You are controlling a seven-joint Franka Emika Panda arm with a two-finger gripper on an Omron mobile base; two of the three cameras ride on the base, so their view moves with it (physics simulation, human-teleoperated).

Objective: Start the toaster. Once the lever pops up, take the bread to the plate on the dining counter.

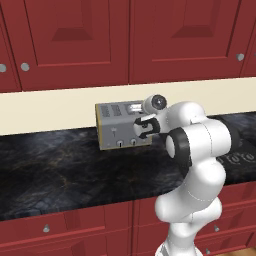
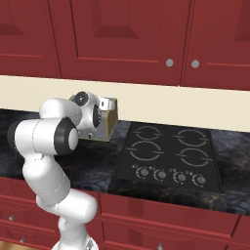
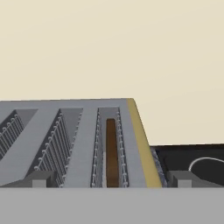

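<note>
we are holding our claw (image 3: pixel 109 179) apart over the toaster (image 3: pixel 74 140); bread (image 3: pixel 112 153) is sitting in its rightmost slot.

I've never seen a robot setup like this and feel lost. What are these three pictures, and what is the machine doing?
It is a white robot arm in a computer-drawn kitchen. Two pictures come from cameras behind the arm, to its left and right. The third looks along its hand, whose two dark fingers show at the bottom edge. On the black worktop stands a silver toaster, beside a stove. The hand hovers over the toaster's slots, and a brown bread slice sits in the rightmost one. The fingers stand apart and hold nothing.
</note>
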